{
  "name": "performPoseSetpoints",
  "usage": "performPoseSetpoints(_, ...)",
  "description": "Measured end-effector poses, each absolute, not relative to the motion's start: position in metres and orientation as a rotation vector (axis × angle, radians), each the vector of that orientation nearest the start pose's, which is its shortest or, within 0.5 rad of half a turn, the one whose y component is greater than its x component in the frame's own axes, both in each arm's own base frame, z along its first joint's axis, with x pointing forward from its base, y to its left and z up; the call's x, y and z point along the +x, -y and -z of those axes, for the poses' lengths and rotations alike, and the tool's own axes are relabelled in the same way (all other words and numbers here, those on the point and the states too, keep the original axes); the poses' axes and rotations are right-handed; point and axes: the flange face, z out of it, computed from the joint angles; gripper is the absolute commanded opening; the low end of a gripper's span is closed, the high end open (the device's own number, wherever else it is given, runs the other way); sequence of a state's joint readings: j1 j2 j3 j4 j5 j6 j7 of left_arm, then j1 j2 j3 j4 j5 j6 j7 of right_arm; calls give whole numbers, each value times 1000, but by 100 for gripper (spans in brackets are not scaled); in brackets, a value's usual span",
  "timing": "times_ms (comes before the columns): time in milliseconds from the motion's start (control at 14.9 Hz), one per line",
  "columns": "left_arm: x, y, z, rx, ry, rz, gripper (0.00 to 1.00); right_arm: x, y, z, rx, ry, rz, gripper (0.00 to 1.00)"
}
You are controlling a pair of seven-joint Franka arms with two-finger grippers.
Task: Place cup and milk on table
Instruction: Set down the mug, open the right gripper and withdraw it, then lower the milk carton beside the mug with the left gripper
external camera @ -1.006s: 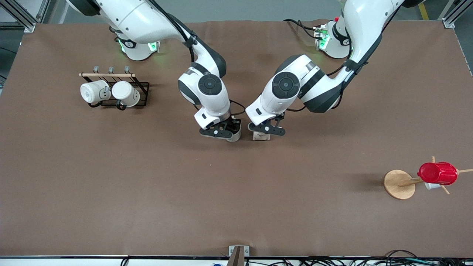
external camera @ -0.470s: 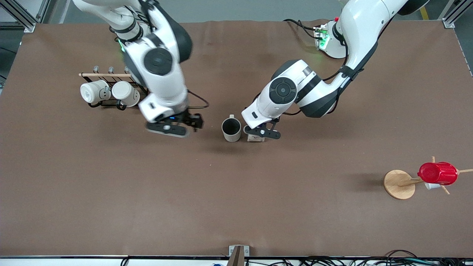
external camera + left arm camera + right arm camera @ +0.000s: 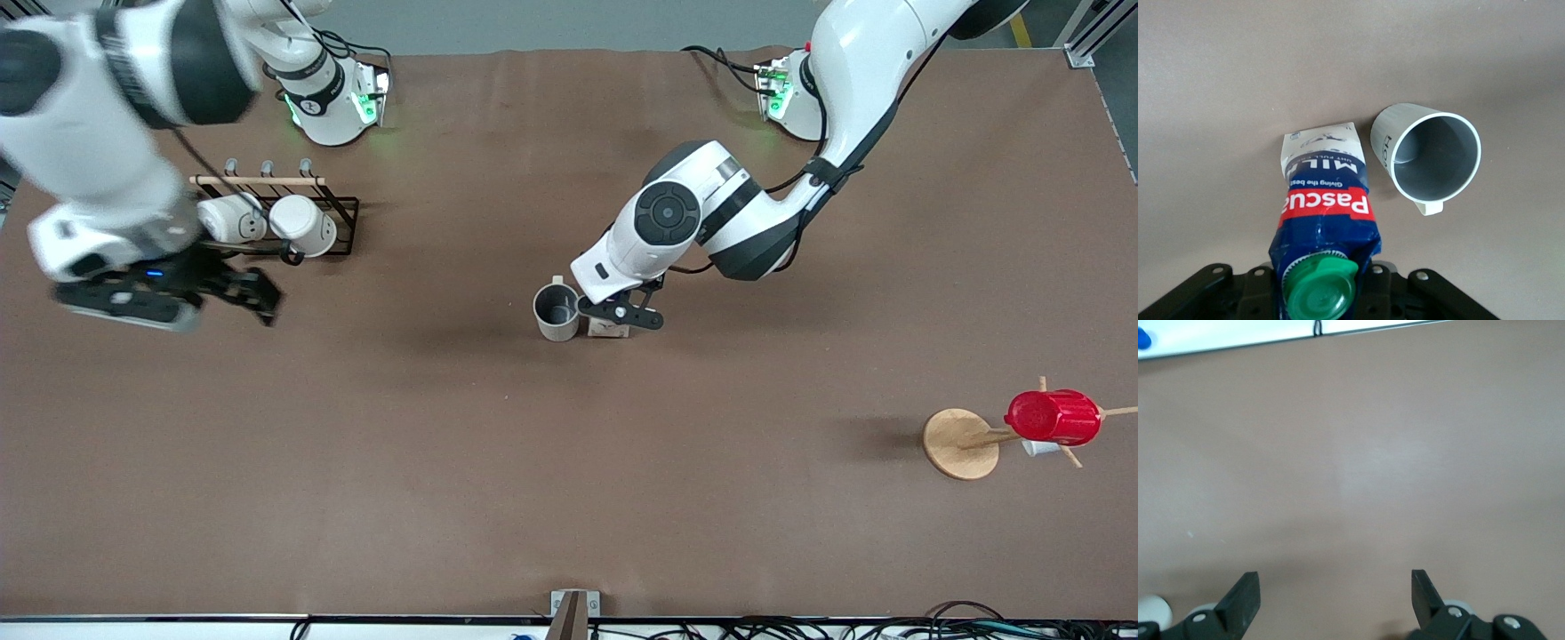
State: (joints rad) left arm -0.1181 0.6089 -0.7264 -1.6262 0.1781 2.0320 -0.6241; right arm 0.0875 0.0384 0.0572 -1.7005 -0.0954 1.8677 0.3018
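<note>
Cup (image 3: 556,311) and milk (image 3: 608,329) stand upright side by side on the table (image 3: 569,462), near its middle, the cup toward my right arm's end and the milk toward my left arm's end. From my left wrist camera I see the cup (image 3: 1431,157) with its grey inside open to me, handle showing at the rim, just beside the milk (image 3: 1325,227) but apart from it. My left gripper (image 3: 620,312) sits over the milk's green cap (image 3: 1321,291); its jaws lie to either side of the carton's blue top, and they press on it. My right gripper (image 3: 256,293) hangs in the air with nothing in it, jaws spread wide, over bare table just in front of the black rack (image 3: 342,222) holding two white mugs (image 3: 302,225).
</note>
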Motion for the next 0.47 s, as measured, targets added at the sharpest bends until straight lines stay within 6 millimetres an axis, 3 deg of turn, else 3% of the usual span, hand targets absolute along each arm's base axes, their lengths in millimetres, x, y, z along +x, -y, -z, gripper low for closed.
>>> performPoseSetpoints(134, 500, 449, -332, -3252, -362, -317, 29, 574, -17, -584, -3183, -134, 182, 100)
performPoseSetpoints(201, 500, 449, -331, -3252, -361, -320, 29, 568, 2, -592, -3175, -95, 155, 100)
performPoseSetpoints(335, 500, 450, -328, -3251, -364, -328, 29, 558, 11, -617, -3165, -64, 124, 100)
performPoseSetpoints(470, 497, 453, -326, -3249, -373, -333, 29, 554, 2, -633, -3161, -71, 128, 100)
